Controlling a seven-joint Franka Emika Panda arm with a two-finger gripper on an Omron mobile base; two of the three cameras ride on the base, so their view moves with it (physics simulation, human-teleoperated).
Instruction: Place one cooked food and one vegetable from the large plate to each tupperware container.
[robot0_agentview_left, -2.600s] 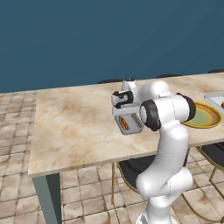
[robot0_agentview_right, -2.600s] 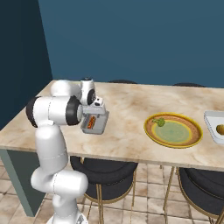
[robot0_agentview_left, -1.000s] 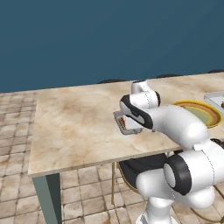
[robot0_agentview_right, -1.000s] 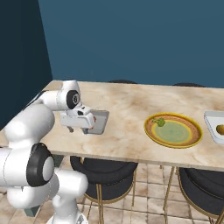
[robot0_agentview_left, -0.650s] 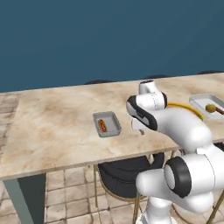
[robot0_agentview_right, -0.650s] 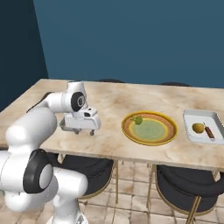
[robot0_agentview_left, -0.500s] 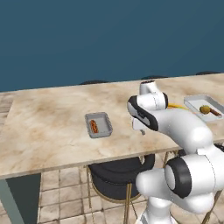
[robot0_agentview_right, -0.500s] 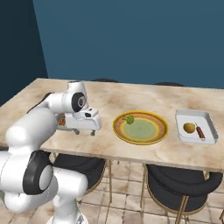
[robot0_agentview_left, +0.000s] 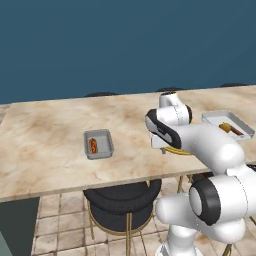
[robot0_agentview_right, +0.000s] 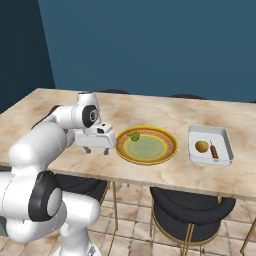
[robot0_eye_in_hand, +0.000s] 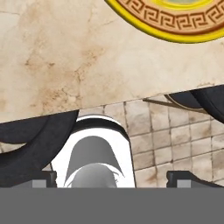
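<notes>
Marble-patterned tabletop (robot0_agentview_right: 165, 112) carries everything here. The large plate (robot0_agentview_right: 165, 153) sits mid-table with one small green vegetable (robot0_agentview_right: 133, 135) left near its rim. The hand (robot0_agentview_right: 96, 149) hovers empty just beside the plate's left edge, fingers spread wide and pointing down, likely poised to reach for that vegetable. The right tupperware container (robot0_agentview_right: 223, 134) already holds a yellow round food (robot0_agentview_right: 201, 146) and a skewer-like piece (robot0_agentview_right: 214, 150). The left tupperware container (robot0_agentview_left: 98, 144) lies well apart, holding only an orange-brown food (robot0_agentview_left: 94, 145), so it probably lacks its vegetable.
</notes>
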